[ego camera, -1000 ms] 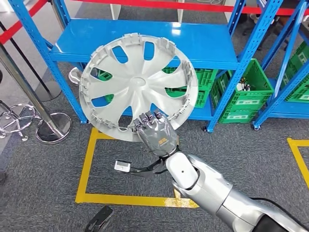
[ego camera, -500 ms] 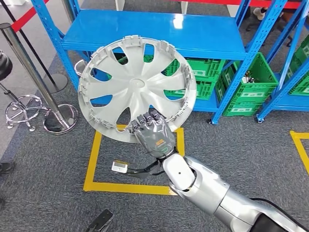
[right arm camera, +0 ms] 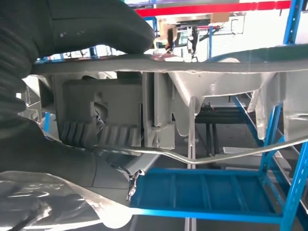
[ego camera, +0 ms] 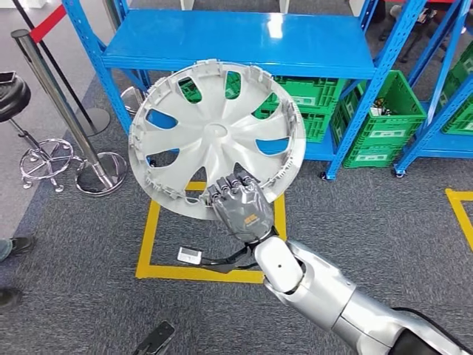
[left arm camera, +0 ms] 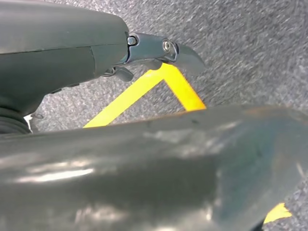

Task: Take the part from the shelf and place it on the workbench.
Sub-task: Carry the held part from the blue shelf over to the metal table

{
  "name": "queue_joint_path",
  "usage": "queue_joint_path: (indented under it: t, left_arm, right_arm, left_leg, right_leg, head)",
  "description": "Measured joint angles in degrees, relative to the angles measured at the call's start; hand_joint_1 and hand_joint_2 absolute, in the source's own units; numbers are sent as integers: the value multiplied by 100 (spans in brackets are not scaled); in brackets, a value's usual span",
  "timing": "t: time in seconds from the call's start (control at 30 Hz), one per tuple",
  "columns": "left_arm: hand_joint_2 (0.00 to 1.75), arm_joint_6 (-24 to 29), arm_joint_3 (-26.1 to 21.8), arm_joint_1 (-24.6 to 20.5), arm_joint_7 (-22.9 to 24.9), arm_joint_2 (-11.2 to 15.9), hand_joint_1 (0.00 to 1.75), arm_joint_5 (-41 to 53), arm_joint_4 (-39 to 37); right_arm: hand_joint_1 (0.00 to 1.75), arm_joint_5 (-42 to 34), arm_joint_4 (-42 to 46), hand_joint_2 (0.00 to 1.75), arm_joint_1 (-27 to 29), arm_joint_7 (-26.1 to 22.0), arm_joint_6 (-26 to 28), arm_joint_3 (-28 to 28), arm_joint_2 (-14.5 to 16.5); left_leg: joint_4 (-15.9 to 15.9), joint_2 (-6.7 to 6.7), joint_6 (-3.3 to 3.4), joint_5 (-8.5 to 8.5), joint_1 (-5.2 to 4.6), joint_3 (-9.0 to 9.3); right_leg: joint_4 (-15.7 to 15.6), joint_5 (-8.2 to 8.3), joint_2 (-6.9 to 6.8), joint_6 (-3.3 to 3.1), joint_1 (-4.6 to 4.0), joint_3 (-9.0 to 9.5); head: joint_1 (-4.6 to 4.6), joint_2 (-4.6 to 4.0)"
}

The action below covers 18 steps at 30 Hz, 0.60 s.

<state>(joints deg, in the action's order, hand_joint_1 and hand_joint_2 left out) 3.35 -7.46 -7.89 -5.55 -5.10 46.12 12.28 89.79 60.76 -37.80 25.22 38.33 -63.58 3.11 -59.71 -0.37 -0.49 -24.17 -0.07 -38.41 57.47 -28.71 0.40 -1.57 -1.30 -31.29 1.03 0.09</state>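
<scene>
fingertips of the right hand (ego camera: 241, 209) tucked behind the wheel cover (ego camera: 214, 137) rim, green crates (ego camera: 385, 129) past it partly blocked, contents too tiny

We find almost nothing that can be read. On the back of the grey right hand (ego camera: 241, 207) sits a small orange mark, too small and blurred for us to make out any letters. The green plastic crates (ego camera: 385, 126) under the blue metal shelf (ego camera: 239, 44) carry pale rectangular labels on their fronts, but we cannot read any words or numbers on them. The small white rectangular piece on the black bracket fixed to the right wrist shows no legible print either. The round silver-grey plastic hubcap (ego camera: 217, 137) bears no readable brand or number that we can see.
</scene>
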Motion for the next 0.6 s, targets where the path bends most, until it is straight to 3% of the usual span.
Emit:
queue_joint_path:
  t: [0.07, 0.13, 0.17, 0.2, 0.23, 0.27, 0.3, 0.37, 0.4, 0.5, 0.53, 0.6]
  left_arm:
    - [0, 5, 0, 17, -1, 8, 0, 0, 0]
    - [0, 12, -1, 24, -2, 10, 0, -1, 0]
    - [0, 16, -2, 24, -5, 13, 0, -13, 0]
    - [0, 23, -4, 24, -10, 15, 0, -29, 0]
    - [0, 35, -5, 23, -20, 18, 0, -46, 0]
    - [0, 51, -7, 20, -34, 22, 0, -61, 0]
    - [0, 74, -8, 11, -45, 24, 0, -62, 0]
    - [0, 125, -8, -25, -21, 15, 0, -44, 1]
    - [0, 146, -8, -53, 14, -1, 0, -32, 2]
    - [0, 159, -9, -111, 114, -65, 0, -11, 2]
    - [0, 155, -9, -117, 127, -80, 0, -10, 2]
    - [0, 147, -10, -126, 133, -99, 0, -9, 2]
  right_arm:
    - [175, -2, 0, 175, 14, -21, -8, 5, -1]
    - [175, -2, 0, 175, 27, -56, -11, 15, -1]
    - [175, -1, 0, 175, 40, -117, -10, 30, -1]
    - [175, -1, 1, 175, 62, -207, -10, 57, -1]
    - [175, -1, 4, 175, 89, -318, -11, 93, 0]
    - [175, 1, 14, 175, 120, -418, -14, 134, 1]
    - [175, 1, 31, 175, 147, -483, -21, 174, 2]
    - [175, 1, 71, 175, 177, -526, -44, 237, 9]
    - [175, 0, 84, 175, 182, -524, -56, 257, 16]
    - [175, 2, 94, 175, 183, -492, -77, 276, 44]
    - [175, 2, 94, 175, 183, -480, -79, 278, 48]
    - [175, 1, 94, 175, 189, -467, -80, 282, 48]
  left_leg:
    - [-329, 5, -63, -401, 9, -115]
    - [-1023, 12, -125, -844, 41, -253]
    - [-1339, 13, -152, -882, 55, -290]
    - [-1537, 14, -176, -781, 67, -280]
    - [-1557, 14, -194, -578, 80, -200]
    - [-1407, 15, -205, -377, 94, -46]
    - [-1105, 15, -207, -312, 106, 177]
    - [-368, 6, -153, -487, 92, 654]
    - [-114, 1, -101, -607, 71, 792]
    - [83, 11, 76, -553, 40, 793]
    - [100, 20, 125, -500, 46, 756]
    - [112, 35, 184, -400, 54, 656]
  right_leg:
    - [-89, 113, -27, -28, 37, -63]
    - [-54, 181, -45, -40, 35, -187]
    - [-27, 213, -55, -31, 35, -252]
    - [6, 248, -65, -22, 35, -320]
    - [43, 283, -71, -10, 36, -395]
    - [83, 316, -73, 6, 38, -470]
    - [123, 347, -73, 27, 36, -541]
    - [190, 408, -72, 79, 29, -642]
    - [202, 452, -75, 110, 33, -674]
    - [219, 507, -73, 208, 72, -770]
    - [328, 395, -63, 241, 81, -838]
    - [897, -41, -49, 296, 98, -1065]
  head:
    - [10, 0]
    - [30, 0]
    - [31, 0]
    - [31, 0]
    - [32, 0]
    - [33, 0]
    - [33, 0]
    - [27, 0]
    - [25, 0]
    - [25, 0]
    - [15, 0]
    - [-6, 0]
